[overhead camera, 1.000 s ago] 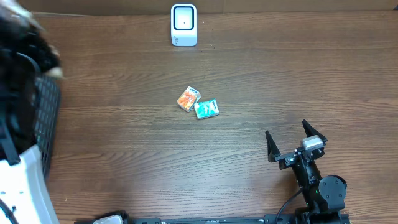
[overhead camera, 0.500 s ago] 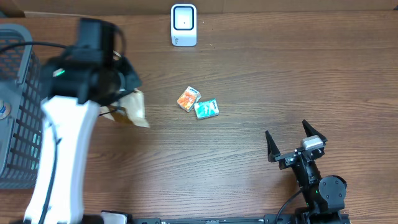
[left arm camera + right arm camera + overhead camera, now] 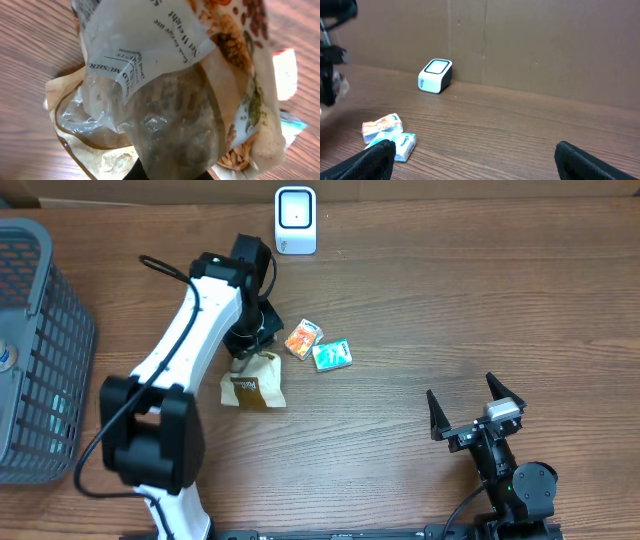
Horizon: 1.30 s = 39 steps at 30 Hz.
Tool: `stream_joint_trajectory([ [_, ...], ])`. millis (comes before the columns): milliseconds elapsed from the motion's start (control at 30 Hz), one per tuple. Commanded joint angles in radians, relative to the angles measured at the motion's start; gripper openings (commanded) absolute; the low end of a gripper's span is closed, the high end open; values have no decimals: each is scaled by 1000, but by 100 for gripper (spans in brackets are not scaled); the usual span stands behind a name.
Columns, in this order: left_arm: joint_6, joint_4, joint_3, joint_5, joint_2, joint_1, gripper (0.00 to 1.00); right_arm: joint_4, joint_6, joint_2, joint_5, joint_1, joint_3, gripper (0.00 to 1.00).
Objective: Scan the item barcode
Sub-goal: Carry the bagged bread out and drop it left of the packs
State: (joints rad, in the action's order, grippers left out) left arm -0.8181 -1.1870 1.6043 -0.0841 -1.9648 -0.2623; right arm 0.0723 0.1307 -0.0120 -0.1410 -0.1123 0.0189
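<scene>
Clamping left jaws on the bag (image 3: 253, 388), setting it down on the table by the packets, right jaws gaping.

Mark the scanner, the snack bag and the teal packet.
scanner (image 3: 295, 220), overhead view, middle of its face.
snack bag (image 3: 252, 388), overhead view, middle of the pouch.
teal packet (image 3: 332, 355), overhead view, centre of top face.

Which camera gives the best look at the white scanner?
Right wrist: the white scanner appears largest, showing its window and side. Overhead shows only its top, smaller. Left wrist shows none of it; the bag fills the frame.
</scene>
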Motion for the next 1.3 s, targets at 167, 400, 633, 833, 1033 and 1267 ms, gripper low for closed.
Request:
stream_joint_trajectory([
  [167,19,-1,4,-45,-66,0,67,-3,2,8,8,-5,-11,100],
  [400,143,-101,192,-73,-60,24,57,-3,2,8,8,-5,-11,100],
  [633,328,-285,621,-55,-35,81,34,-3,2,8,8,-5,-11,100],
  [833,417,-375,924,68,-2,168,80,-3,2,8,8,-5,-11,100],
  [1033,495,-384,1041,274,14,302,90,-3,2,8,8,-5,-11,100],
  [1267,383,-384,1041,241,14,554,96,-3,2,8,8,-5,-11,100],
])
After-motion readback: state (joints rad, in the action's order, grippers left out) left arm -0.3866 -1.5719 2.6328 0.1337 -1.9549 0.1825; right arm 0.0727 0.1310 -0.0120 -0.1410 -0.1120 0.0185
